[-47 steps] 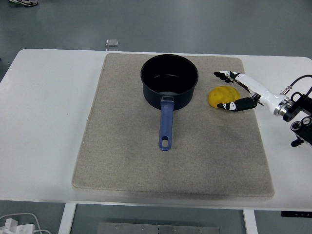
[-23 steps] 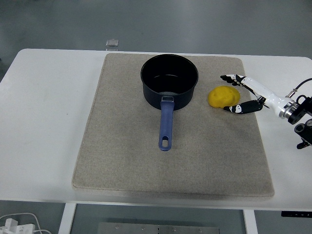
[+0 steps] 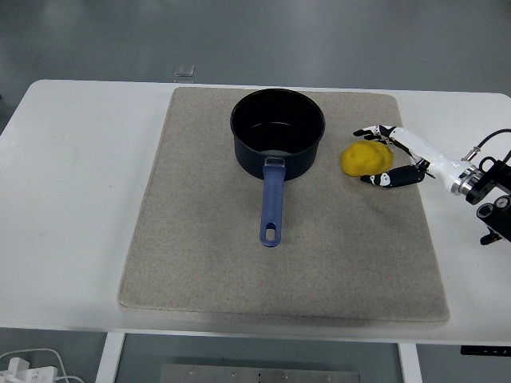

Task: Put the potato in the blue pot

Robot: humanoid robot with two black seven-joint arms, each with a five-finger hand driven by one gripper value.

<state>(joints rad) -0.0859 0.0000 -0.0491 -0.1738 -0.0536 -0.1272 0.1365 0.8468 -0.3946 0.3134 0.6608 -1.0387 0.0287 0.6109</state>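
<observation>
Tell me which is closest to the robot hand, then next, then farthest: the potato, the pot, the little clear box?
1. Potato, right beside the right robot hand, between its fingers.
2. Pot, left of the potato, mid-mat.
3. Clear box, far back-left, off the mat.

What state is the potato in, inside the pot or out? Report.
Out. The potato lies on the mat right of the blue pot, between the right hand's open fingers.
</observation>
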